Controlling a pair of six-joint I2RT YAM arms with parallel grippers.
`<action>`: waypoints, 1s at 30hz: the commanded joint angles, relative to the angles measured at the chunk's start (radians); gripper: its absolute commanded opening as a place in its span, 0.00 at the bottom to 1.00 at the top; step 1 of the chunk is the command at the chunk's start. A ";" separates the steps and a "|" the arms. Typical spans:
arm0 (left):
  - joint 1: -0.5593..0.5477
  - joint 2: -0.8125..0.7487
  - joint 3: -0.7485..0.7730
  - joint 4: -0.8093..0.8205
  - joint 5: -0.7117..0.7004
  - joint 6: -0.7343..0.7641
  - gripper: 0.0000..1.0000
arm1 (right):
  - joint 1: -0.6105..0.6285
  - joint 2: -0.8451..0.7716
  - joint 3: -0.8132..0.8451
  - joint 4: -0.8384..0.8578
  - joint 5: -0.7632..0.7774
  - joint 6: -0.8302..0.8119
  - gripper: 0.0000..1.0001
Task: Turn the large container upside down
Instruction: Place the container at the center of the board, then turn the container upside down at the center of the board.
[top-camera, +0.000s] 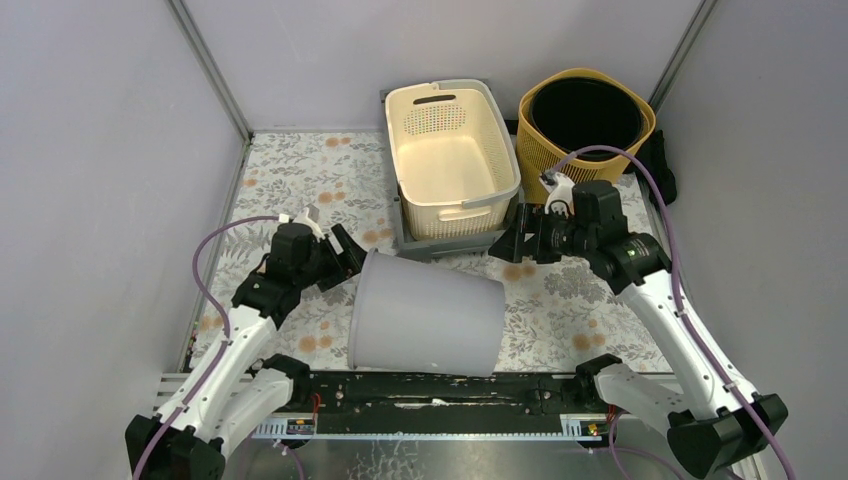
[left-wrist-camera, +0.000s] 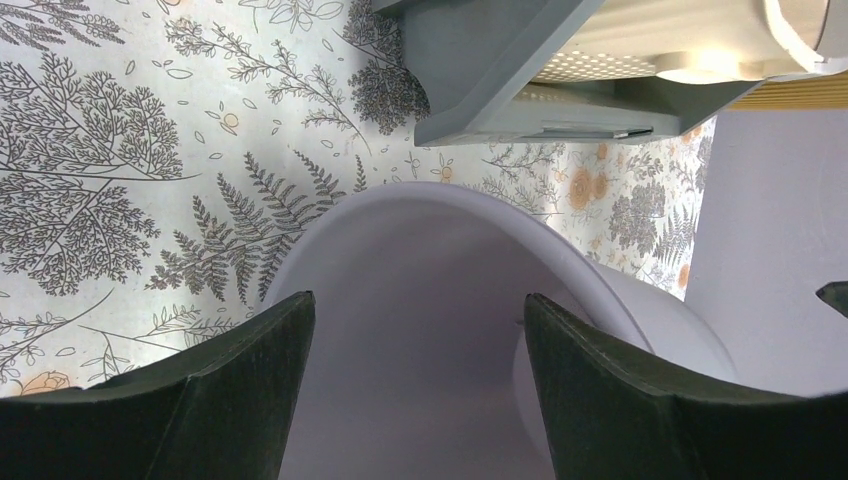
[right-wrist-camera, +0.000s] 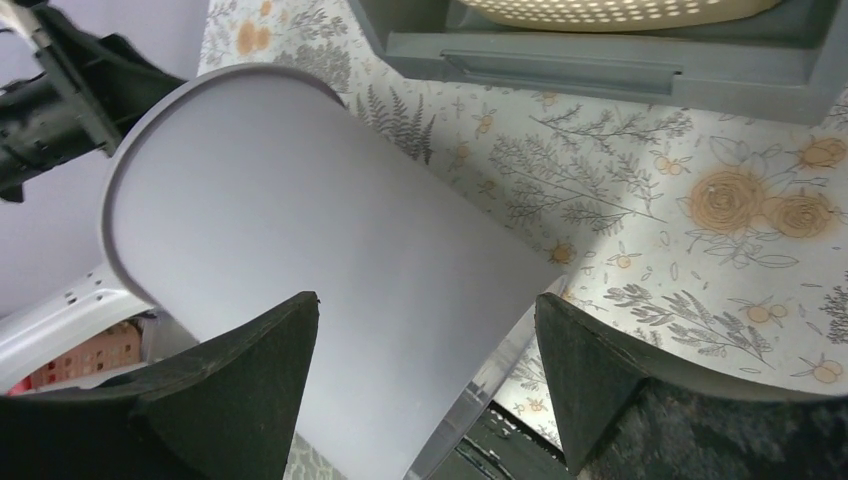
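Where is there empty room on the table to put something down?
The table is bare back left, between the wall and the cream basket, and front right, between the grey container and the right arm. The yellow basket crowds the back right.

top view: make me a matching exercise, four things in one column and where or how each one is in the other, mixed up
1 large container
2 cream basket
3 yellow basket
4 right gripper

a back right corner, black inside
b open, by the grey tray corner
c on its side between the arms
d sitting in the grey tray

Pairs: 1-c, 2-d, 3-a, 4-b
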 joint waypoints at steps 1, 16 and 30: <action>-0.004 0.017 0.036 0.058 0.019 -0.007 0.83 | 0.007 -0.040 0.030 -0.006 -0.087 -0.010 0.86; -0.005 0.101 0.041 0.142 0.002 -0.001 0.82 | 0.178 -0.021 0.092 -0.046 -0.173 -0.082 0.86; -0.005 0.141 0.053 0.167 -0.020 0.003 0.82 | 0.518 0.042 0.058 0.089 -0.226 -0.015 0.86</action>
